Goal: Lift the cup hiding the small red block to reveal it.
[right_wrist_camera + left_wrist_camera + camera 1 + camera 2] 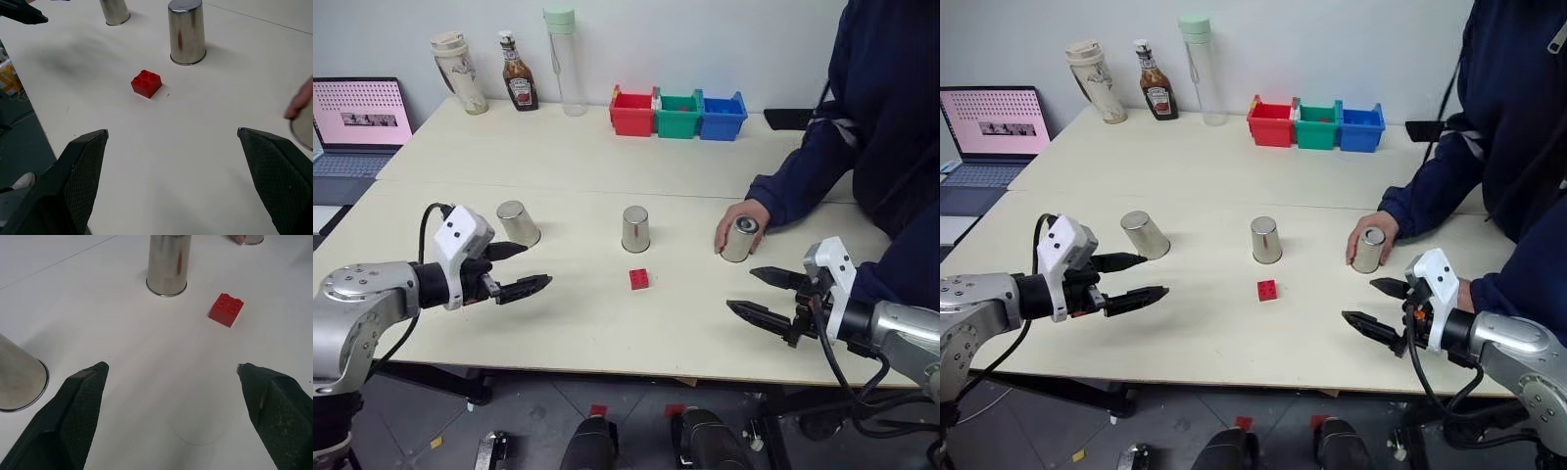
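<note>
The tiny bright red studded plastic block (639,278) sits bare on the cream tabletop (587,166) just in front of the middle upside-down shiny silver metal cup (635,229), both the left pincer (516,267) and right pincer (759,294) spread wide, gripping nothing.

The left arm reaches in from the lower left of the head view, its left gripper (517,268) pointing toward the middle with both black fingers spread wide, holding nothing. The right arm comes in from the lower right, its right gripper (764,296) aimed back toward the middle, fingers likewise parted and empty. Both hover above the surface, well apart.
</note>
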{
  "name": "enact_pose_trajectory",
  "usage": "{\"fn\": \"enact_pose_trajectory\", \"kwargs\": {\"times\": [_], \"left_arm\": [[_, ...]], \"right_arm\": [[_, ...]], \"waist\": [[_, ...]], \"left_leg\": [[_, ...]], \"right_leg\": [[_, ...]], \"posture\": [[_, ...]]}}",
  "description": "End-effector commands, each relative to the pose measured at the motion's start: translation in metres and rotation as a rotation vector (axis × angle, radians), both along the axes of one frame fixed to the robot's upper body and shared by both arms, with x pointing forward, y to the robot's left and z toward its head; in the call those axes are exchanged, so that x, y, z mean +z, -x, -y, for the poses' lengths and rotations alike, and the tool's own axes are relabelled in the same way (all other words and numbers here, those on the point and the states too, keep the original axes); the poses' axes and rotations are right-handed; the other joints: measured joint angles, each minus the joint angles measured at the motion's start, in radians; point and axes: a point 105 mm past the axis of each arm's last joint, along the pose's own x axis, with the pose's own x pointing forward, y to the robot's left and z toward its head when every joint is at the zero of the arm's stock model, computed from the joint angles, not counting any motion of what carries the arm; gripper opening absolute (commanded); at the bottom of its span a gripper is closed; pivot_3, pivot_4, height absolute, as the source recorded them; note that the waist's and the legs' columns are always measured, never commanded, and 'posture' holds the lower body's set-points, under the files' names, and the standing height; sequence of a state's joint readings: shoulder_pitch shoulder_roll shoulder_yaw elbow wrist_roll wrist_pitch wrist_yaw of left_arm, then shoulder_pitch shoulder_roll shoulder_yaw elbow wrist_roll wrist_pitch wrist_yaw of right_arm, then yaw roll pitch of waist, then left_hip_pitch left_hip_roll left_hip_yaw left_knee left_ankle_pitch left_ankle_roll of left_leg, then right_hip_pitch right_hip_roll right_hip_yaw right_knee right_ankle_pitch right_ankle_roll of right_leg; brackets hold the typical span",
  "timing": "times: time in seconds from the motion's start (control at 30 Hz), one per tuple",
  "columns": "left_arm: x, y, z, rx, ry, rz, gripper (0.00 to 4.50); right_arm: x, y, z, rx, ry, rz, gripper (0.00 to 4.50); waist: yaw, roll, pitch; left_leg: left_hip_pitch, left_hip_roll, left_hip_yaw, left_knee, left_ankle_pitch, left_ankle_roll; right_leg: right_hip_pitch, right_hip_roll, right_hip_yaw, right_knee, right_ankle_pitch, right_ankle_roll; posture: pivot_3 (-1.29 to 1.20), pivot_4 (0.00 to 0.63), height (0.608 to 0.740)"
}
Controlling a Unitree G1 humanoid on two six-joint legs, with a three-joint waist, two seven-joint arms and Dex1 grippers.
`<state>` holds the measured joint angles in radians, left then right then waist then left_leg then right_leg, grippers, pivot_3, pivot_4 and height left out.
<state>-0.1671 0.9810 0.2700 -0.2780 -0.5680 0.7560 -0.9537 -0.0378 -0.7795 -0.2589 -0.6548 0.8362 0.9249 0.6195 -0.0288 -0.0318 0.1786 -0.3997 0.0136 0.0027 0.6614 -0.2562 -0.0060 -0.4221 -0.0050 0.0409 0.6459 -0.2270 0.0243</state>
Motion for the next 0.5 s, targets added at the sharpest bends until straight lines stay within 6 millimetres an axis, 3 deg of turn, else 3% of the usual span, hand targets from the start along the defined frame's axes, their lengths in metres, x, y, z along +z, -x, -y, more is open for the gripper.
{"fn": "enact_pose_trajectory", "kwargs": {"times": [0.03, 0.5], "left_arm": [[0.01, 0.002, -0.003, -0.007, -0.014, 0.028, 4.48], [0.016, 0.005, -0.032, 0.063, -0.063, 0.037, 4.48]], "right_arm": [[0.011, 0.0, 0.0, 0.009, -0.003, 0.052, 4.5], [0.011, -0.001, -0.001, 0.022, -0.006, 0.046, 4.5]], "waist": [[0.0, 0.0, 0.0], [0.0, 0.0, 0.0]], "left_leg": [[0.0, 0.0, 0.0, 0.0, 0.0, 0.0], [0.0, 0.0, 0.0, 0.0, 0.0, 0.0]], "right_leg": [[0.0, 0.0, 0.0, 0.0, 0.0, 0.0], [0.0, -0.001, 0.0, 0.0, 0.0, 0.0]], "posture": [[0.0, 0.15, 0.74], [0.0, 0.15, 0.74]]}}
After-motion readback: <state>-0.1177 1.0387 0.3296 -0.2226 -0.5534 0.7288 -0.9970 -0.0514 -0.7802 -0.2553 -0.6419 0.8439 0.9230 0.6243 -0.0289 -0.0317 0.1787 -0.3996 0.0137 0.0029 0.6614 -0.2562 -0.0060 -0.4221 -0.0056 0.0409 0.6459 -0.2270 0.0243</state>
